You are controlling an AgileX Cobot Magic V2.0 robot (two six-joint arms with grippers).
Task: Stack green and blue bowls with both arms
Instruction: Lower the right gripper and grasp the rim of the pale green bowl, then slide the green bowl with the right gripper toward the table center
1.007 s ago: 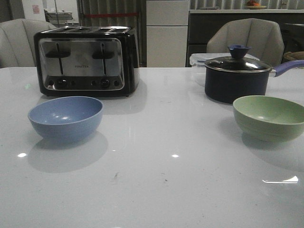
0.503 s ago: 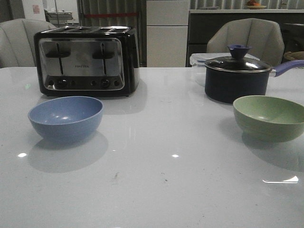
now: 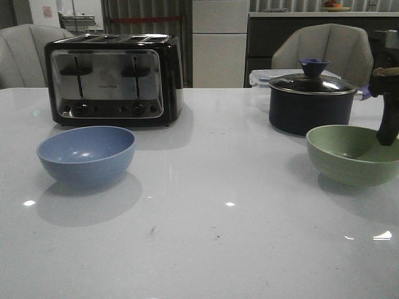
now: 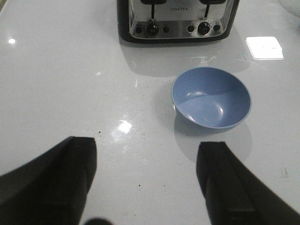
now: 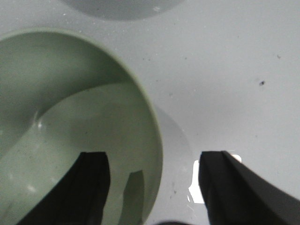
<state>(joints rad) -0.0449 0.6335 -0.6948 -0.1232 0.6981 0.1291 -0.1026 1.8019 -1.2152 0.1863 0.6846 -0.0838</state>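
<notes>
The dusty blue bowl point(image 3: 86, 154) sits on the white table at the left, in front of the toaster. It also shows in the left wrist view point(image 4: 211, 97). My left gripper point(image 4: 147, 157) is open and empty, above bare table short of the blue bowl, and is out of the front view. The sage green bowl point(image 3: 352, 152) sits at the right. My right gripper point(image 5: 152, 171) is open and straddles the green bowl's point(image 5: 70, 122) rim: one finger point(image 5: 91, 187) is inside, the other point(image 5: 229, 187) is outside. The right arm point(image 3: 388, 118) shows at the front view's right edge.
A black and chrome toaster point(image 3: 112, 78) stands at the back left, also in the left wrist view point(image 4: 176, 18). A dark lidded saucepan point(image 3: 312, 103) with a blue handle stands just behind the green bowl. A clear plastic box point(image 3: 262, 78) is behind the pan. Chairs stand beyond the table.
The right arm has come into the front view at the right edge and lowered onto the green bowl's rim. The bowls have not moved.
</notes>
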